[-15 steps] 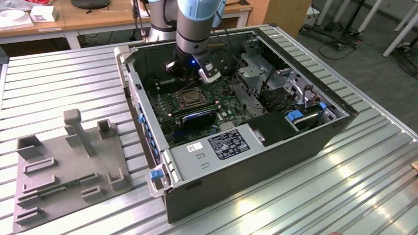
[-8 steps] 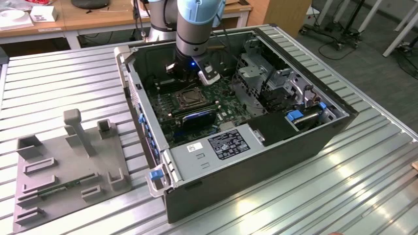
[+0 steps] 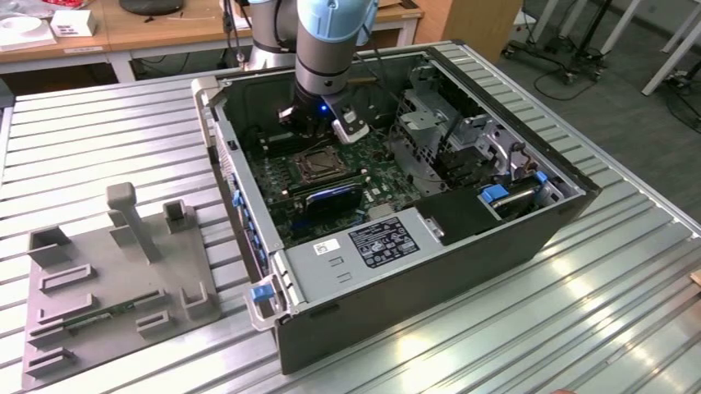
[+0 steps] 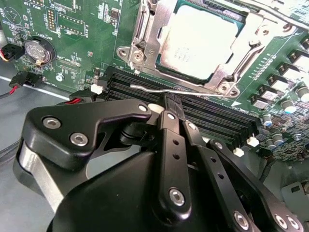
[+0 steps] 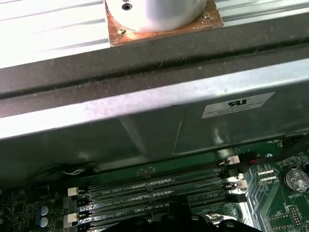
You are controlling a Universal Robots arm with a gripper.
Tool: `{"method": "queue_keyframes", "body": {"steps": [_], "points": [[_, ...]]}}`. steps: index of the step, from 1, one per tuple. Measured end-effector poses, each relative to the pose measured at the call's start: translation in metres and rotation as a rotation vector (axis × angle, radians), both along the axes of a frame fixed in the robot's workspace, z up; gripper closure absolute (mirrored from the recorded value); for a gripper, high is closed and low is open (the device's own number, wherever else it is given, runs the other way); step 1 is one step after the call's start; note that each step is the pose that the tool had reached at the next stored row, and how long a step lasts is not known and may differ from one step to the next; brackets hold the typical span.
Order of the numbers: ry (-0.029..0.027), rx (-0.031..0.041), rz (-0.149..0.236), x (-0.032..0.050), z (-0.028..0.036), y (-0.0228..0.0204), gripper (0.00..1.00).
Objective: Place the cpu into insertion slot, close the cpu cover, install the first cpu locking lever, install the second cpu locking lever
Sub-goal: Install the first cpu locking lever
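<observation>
In the exterior view, a grey fixture plate (image 3: 98,328) lay on the slatted metal table (image 3: 613,312) at about eight o'clock. Nearer the centre stood the open computer case (image 3: 438,271), and the arm reached down into it from twelve o'clock. The gripper (image 3: 312,135) hung over the green board, with the insertion slot (image 3: 315,164) close by at its six o'clock. At about two o'clock from the slot sat a metal drive cage (image 3: 422,123).

In the second wrist view, the gripper (image 4: 167,102) had its black fingers (image 4: 171,145) pressed together at the tips, with nothing seen between them. The cpu (image 4: 200,41) lay flat in the slot. Its pale face showed through the window of the cpu cover (image 4: 145,46), which lay down over it. A thin locking lever (image 4: 149,88) ran along the slot's edge nearest the gripper, between the cover and the black memory slots (image 4: 212,113). The fingertips were just beside this lever, and whether they touched it could not be told.
</observation>
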State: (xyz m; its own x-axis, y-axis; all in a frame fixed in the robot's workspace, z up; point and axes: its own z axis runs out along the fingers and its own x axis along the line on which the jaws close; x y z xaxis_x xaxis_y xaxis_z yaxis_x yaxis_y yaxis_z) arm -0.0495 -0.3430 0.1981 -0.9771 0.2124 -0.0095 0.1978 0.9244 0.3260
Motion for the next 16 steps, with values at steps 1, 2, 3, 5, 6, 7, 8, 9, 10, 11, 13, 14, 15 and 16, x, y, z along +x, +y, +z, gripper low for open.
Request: {"method": "queue_keyframes", "body": {"steps": [1, 2, 3, 5, 6, 7, 8, 9, 10, 11, 13, 14, 15, 16], "points": [[0.0000, 0.0000, 0.000, 0.0000, 0.0000, 0.0000, 0.90], [0.0000, -0.0001, 0.000, 0.0000, 0.0000, 0.0000, 0.90], [0.0000, -0.0001, 0.000, 0.0000, 0.0000, 0.0000, 0.90], [0.0000, -0.0001, 0.000, 0.0000, 0.0000, 0.0000, 0.90], [0.0001, -0.0002, 0.000, 0.0000, 0.0002, 0.0000, 0.90], [0.0002, -0.0004, 0.000, 0.0000, 0.0007, 0.0000, 0.90], [0.0001, -0.0002, 0.000, 0.0000, 0.0012, 0.0000, 0.90], [0.0000, -0.0002, 0.000, 0.0000, 0.0019, 0.0000, 0.90], [0.0000, -0.0001, 0.000, 0.0000, 0.0026, 0.0000, 0.90], [-0.0001, 0.0000, 0.000, 0.0000, 0.0030, 0.0001, 0.90], [-0.0002, 0.0038, 0.000, -0.0003, 0.0031, 0.0001, 0.90], [-0.0001, 0.0091, 0.000, -0.0006, 0.0032, 0.0000, 0.90], [-0.0001, 0.0133, 0.000, -0.0010, 0.0032, 0.0001, 0.90], [0.0000, 0.0148, 0.000, -0.0013, 0.0032, 0.0001, 0.90]]}}
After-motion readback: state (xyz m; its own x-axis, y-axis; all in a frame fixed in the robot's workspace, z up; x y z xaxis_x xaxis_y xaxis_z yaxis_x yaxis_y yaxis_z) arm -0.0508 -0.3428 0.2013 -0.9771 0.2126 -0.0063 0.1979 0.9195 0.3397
